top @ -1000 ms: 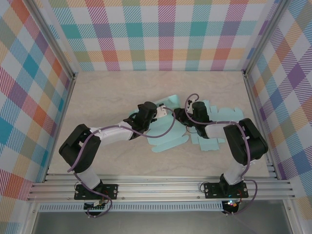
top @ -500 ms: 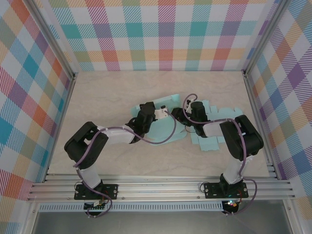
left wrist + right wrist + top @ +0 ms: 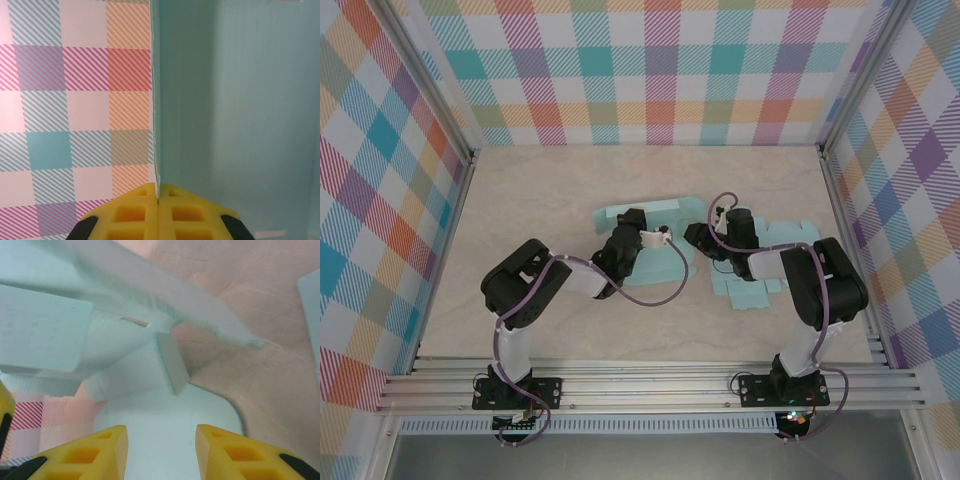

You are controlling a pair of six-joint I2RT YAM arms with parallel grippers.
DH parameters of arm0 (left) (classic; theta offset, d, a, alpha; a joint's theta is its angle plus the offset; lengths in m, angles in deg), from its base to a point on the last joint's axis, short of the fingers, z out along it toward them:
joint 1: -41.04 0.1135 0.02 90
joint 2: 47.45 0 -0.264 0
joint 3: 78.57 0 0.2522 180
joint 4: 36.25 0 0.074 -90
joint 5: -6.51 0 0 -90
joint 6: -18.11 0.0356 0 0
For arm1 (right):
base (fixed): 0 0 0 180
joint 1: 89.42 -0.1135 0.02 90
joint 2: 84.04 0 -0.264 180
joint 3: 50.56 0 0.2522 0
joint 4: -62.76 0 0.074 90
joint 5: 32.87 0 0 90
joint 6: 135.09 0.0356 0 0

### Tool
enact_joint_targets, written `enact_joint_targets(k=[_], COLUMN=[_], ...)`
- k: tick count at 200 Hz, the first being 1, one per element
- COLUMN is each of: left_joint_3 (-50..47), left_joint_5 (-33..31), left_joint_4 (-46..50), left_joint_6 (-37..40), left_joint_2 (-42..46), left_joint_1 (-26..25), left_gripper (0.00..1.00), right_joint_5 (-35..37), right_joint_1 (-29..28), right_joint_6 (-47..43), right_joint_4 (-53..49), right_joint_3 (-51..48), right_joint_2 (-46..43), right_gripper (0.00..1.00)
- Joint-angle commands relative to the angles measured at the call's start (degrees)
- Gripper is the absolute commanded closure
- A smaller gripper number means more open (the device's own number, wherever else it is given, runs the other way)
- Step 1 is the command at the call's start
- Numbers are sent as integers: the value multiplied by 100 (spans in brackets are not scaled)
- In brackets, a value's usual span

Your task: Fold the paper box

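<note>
On a pale table (image 3: 520,200), walled in plaid. At mid-frame in the top view, the box (image 3: 665,272): a teal die-cut sheet, mostly flat, spread from centre to right of centre. Judged early in the fold: no closed shape, no walls joined, no corners locked.

Done so far, as far as shown: one panel (image 3: 620,213) lifted off the table at upper centre, just above the left arm's wrist. Pinched at its edge by the left fingers (image 3: 636,220), clamped tight with only paper between. In the left wrist view, yellow pads (image 3: 135,217) pressed together at the bottom, the teal edge (image 3: 156,125) rising straight up from their seam, plaid wall (image 3: 75,100) to its left, broad teal face to its right.

Just right of that in the top view, the right fingers (image 3: 697,238), parted to a middling gap and holding nothing. In the right wrist view, poised over a flat rounded tab (image 3: 165,420) at lower centre, a small flap (image 3: 172,365) standing up beyond it, a larger half-raised piece across the upper left. Touching the sheet or just above it: cannot tell.

Left to do, by judgement: nearly everything. Raise the remaining walls, turn in the small flaps on the right-hand part, tuck tabs into slots, square up. State of the creases: too hard to read from these views.
</note>
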Motion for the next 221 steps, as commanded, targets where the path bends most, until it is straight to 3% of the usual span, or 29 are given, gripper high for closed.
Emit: enact_joint_targets(k=[1, 95, 121, 221], left_joint_3=[64, -27, -43, -148], left_joint_5=[64, 128, 31, -49], left_joint_4=[-434, -1016, -1342, -1573], left_joint_6=[366, 710, 847, 808], left_joint_2=[-117, -416, -624, -806], left_joint_1=[-23, -6, -2, 14], left_gripper=[100, 100, 100, 100], right_joint_5=[-131, -255, -257, -600], right_joint_1=[123, 1071, 1115, 1116], right_joint_6=[-356, -1022, -1407, -2011], right_joint_4=[-246, -1519, -2170, -2949], right_joint_3=[-91, 515, 1267, 3288], right_joint_2=[-414, -1078, -689, 1369], right_gripper=[60, 60, 63, 64])
